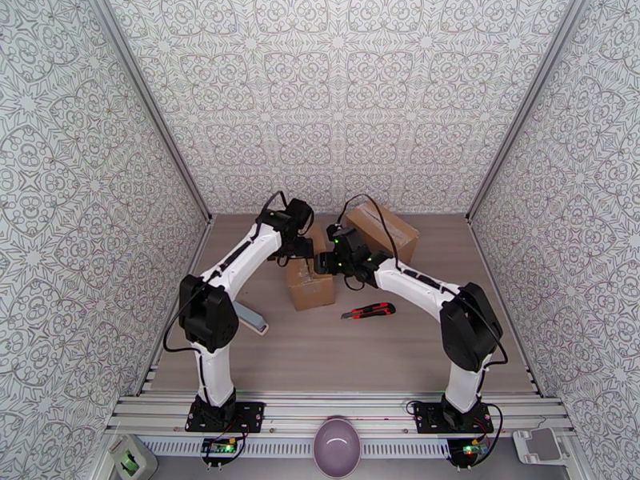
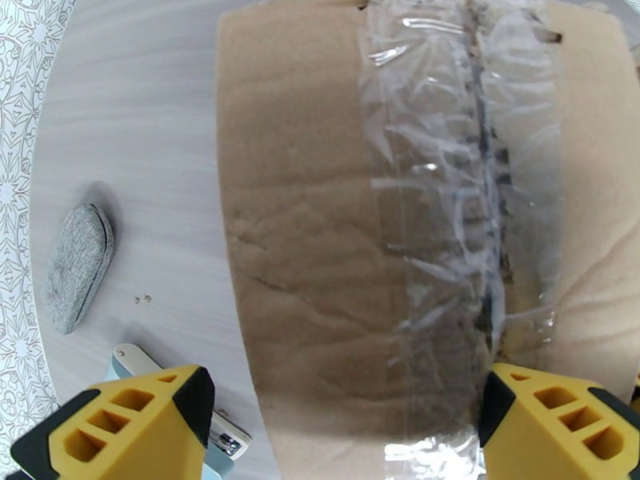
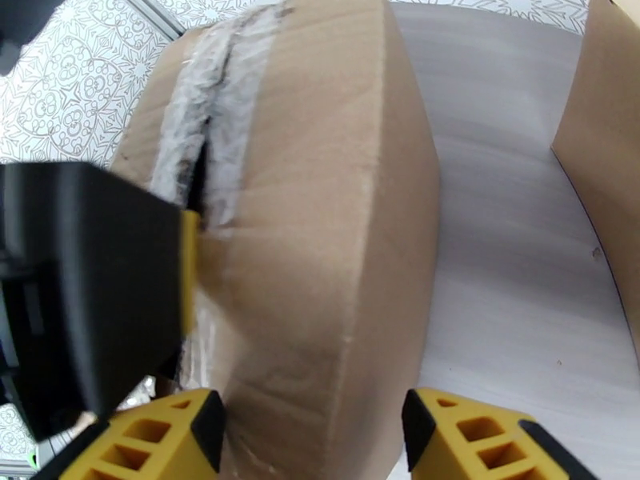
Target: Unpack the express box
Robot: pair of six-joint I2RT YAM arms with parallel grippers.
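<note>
The express box (image 1: 310, 283) is a small brown carton standing mid-table, its top seam covered in crumpled clear tape (image 2: 448, 194) that is slit along the middle. My left gripper (image 2: 344, 434) hovers open over the box's top near one end, its yellow fingers spread wide. In the top view both grippers meet at the box's far end, the left gripper (image 1: 300, 250) beside the right gripper (image 1: 324, 262). My right gripper (image 3: 316, 438) straddles the box's edge (image 3: 320, 258) beside the slit, and cardboard fills the gap between its fingers.
A larger cardboard box (image 1: 384, 228) stands behind right. A red and black box cutter (image 1: 368, 311) lies right of the small box. A grey pad (image 2: 78, 266) and a teal tool (image 1: 254, 319) lie to its left. A purple bowl (image 1: 338, 446) sits by the arm bases.
</note>
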